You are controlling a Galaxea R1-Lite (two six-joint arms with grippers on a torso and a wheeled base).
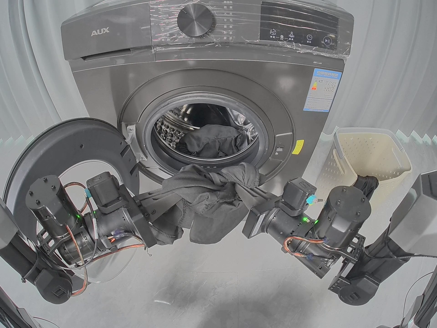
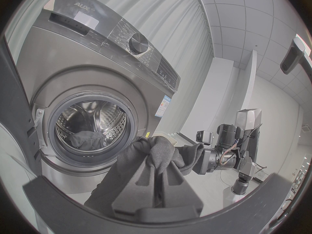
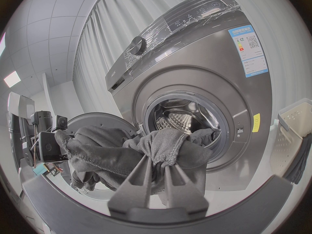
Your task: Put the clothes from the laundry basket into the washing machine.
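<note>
The washing machine (image 1: 109,76) stands with its round door (image 1: 54,146) swung fully open to its left. The back of its drum (image 1: 170,130) is in shadow. To the machine's right stands one cream laundry basket (image 1: 368,149), its lower part hidden behind the right arm.

Three pieces of clothing can be counted. One dark garment (image 1: 211,141) lies bunched inside the drum, at the front. One grey garment (image 1: 205,197) hangs in the air just in front of the machine's opening, below its lower rim, with its folds sagging in the middle. One dark cloth (image 1: 366,183) hangs over the basket's near rim, mostly covered by the arm, so its shape cannot be made out.

Both arms reach low and forward toward the machine's opening, angled inward toward each other. The left gripper (image 2: 157,166) is pinched on the grey garment's end nearer the door, its fingertips buried in fabric. The right gripper (image 3: 158,166) is pinched on the end nearer the basket, with a wad of cloth bulging above its tips.
</note>
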